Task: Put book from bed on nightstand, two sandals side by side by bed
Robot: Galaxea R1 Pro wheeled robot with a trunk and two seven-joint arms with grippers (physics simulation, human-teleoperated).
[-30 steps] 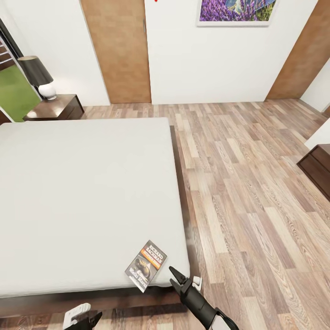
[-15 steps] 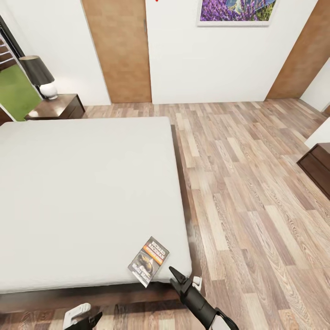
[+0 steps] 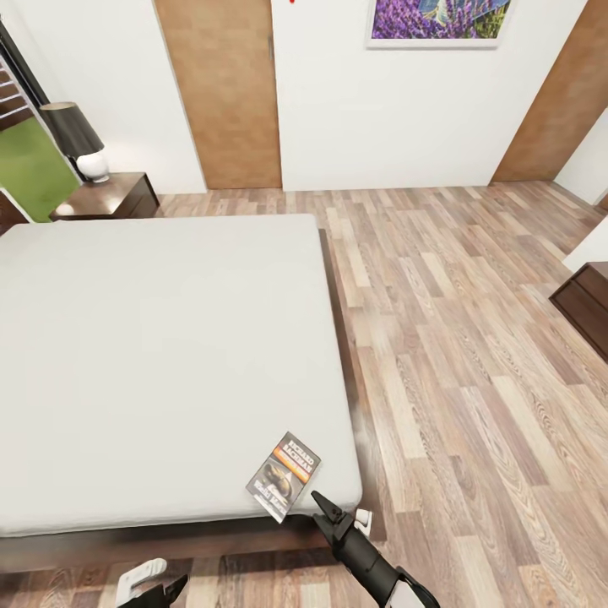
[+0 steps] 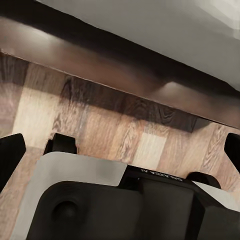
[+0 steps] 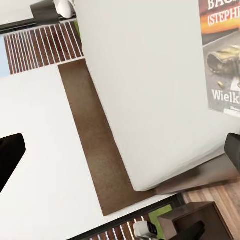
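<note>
Pale grey mattress of the bed (image 3: 160,355) carried the book (image 3: 285,476) flat near its corner. Just beside it hovered the right claw (image 3: 338,515), fingers spread apart; the left claw (image 3: 152,583) also stood open.

lamp (image 3: 78,142) far left | purple picture (image 3: 437,20) on wall | dark cabinet (image 3: 584,306) right edge
</note>
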